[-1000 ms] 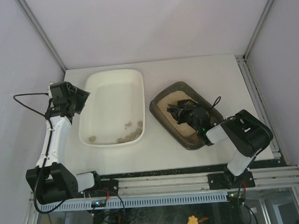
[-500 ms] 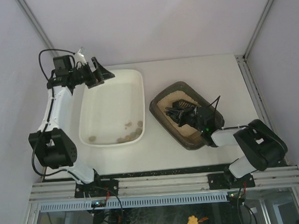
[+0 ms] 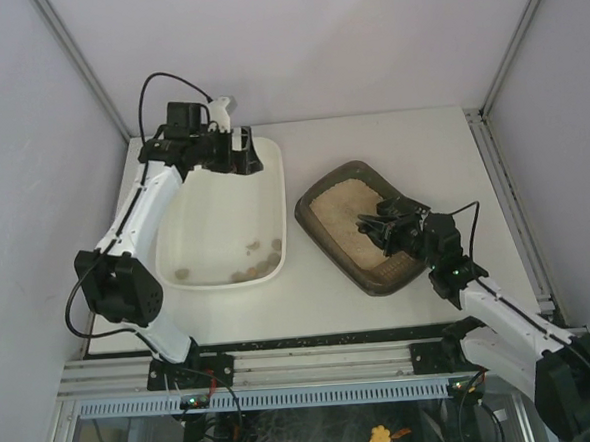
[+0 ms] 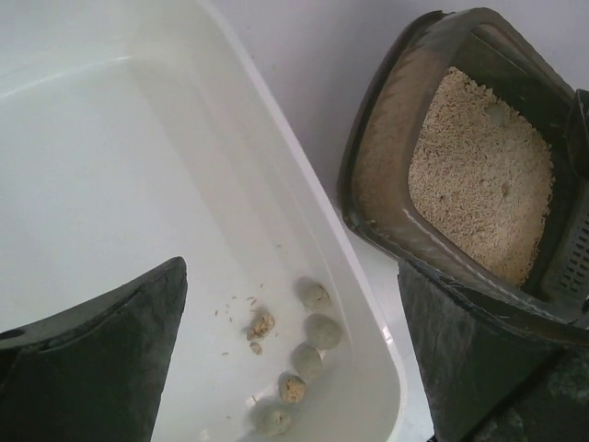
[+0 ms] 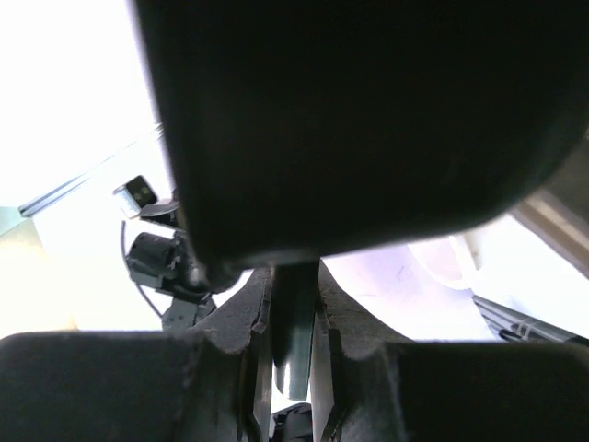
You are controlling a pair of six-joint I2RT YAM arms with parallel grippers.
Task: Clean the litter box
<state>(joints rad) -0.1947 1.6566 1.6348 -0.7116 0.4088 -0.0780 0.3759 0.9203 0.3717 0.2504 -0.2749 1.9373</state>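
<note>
The litter box (image 3: 340,213), a dark translucent tray of beige litter, lies right of centre; it also shows in the left wrist view (image 4: 479,175). My right gripper (image 3: 404,230) is shut on the handle (image 5: 294,341) of the black slotted scoop (image 3: 380,222), held over the box's near right part. The scoop's body (image 5: 368,110) blocks most of the right wrist view. The scoop's edge shows in the left wrist view (image 4: 575,249). My left gripper (image 3: 239,154) is open and empty, above the far end of the cream-white tub (image 3: 276,187).
The tub (image 4: 304,175) holds several grey-brown clumps (image 3: 257,261) at its near end, also in the left wrist view (image 4: 308,331). Grey walls and metal frame posts enclose the table on three sides. A rail runs along the near edge.
My left arm has swung from the tub's left side up and right, to above its far end. My right arm has drawn back, and the scoop has shifted right within the litter box.
</note>
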